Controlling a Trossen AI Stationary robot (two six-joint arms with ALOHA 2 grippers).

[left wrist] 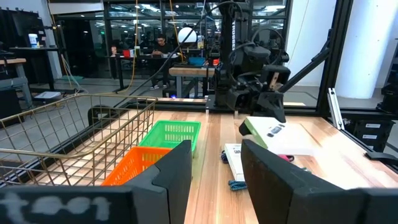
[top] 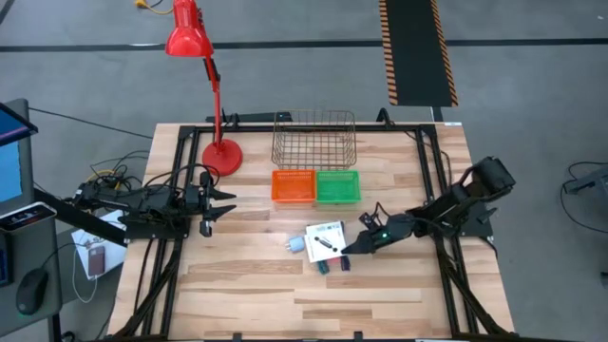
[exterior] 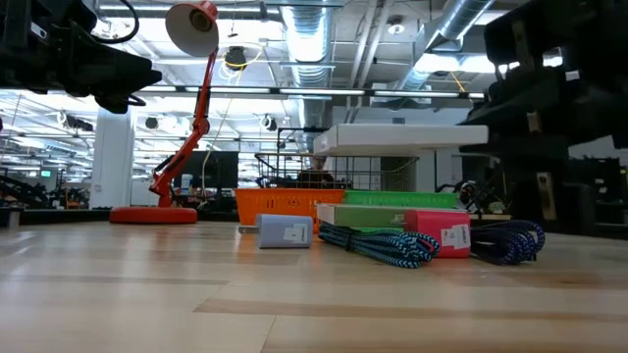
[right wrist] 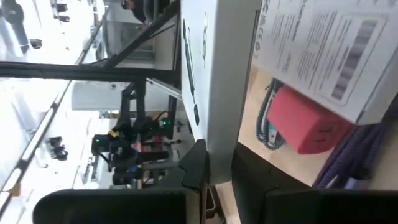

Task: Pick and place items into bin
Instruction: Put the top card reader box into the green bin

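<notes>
- The right gripper (top: 348,249) is low over the middle of the table (top: 380,294). It is pinching the edge of a flat white box (top: 326,239).
- From table height, the white box (exterior: 400,137) hangs flat in the air, above the other things.
- The right wrist camera shows its fingers (right wrist: 196,165) closed tight on the thin side of the white box (right wrist: 217,68).
- A pink block (exterior: 438,233) sits on the table under the lifted box.
- A blue and black braided cord (exterior: 378,244) lies just beside the pink block. A dark purple cord (exterior: 505,240) is on its other side.
- A small pale blue block (exterior: 286,231) stands near the cords, a bit apart.
- An orange basket (top: 293,186) and a green basket (top: 338,186) sit side by side behind these things. They touch each other.
- A wire basket (top: 314,139) is just behind them.
- A red lamp (top: 201,76) stands near the wire basket.
- The left gripper (top: 215,209) waits over the left side of the table. Its fingers (left wrist: 171,171) are spread apart and hold nothing.
</notes>
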